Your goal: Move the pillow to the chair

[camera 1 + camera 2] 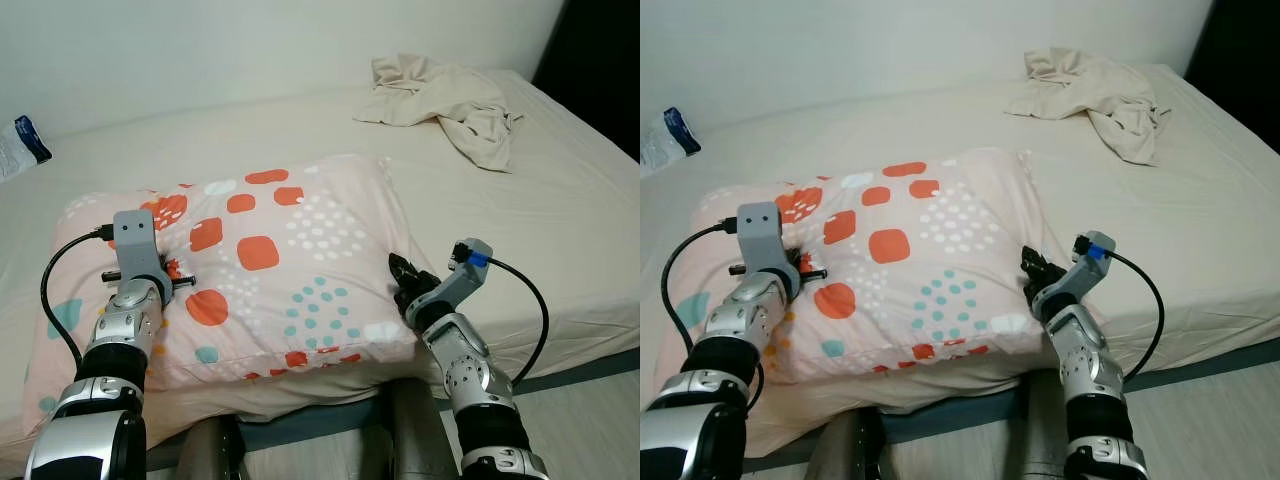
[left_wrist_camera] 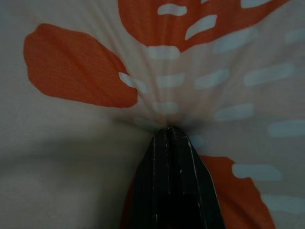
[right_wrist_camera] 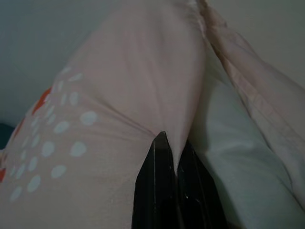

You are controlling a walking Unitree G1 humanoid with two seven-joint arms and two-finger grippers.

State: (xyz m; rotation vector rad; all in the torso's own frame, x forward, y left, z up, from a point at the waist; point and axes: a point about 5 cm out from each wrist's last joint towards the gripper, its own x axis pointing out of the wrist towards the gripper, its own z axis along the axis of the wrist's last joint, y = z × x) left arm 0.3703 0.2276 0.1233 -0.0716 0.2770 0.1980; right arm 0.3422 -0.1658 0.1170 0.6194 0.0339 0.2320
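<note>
- Pillow lies flat on the bed, near the front edge, close to the robot. Pale pink cover w/ orange blobs, white dots, teal dots.
- Left gripper is on the pillow's left part, pressed down into the top face. In the left wrist view its fingers sit together w/ fabric puckered and drawn into the tip – pinched shut on the pillow cover.
- Right gripper is at the pillow's right edge, near the front-right corner. In the right wrist view a fold of pink cover runs down betw. the two black fingers – narrow, clamped on the pillow's side.
- Both arms reach fwd over the bed edge; black cable loops off each wrist.
- Pillow is touching the sheet along its whole underside as far as can be seen; front edge sags a bit over the mattress side.
- Crumpled beige cloth lies at the far right of the bed, well apart from the pillow.
- White-and-blue packet is at the far left, by the wall.
- Strip of pale floor shows at lower right, beside the bed's dark base.
</note>
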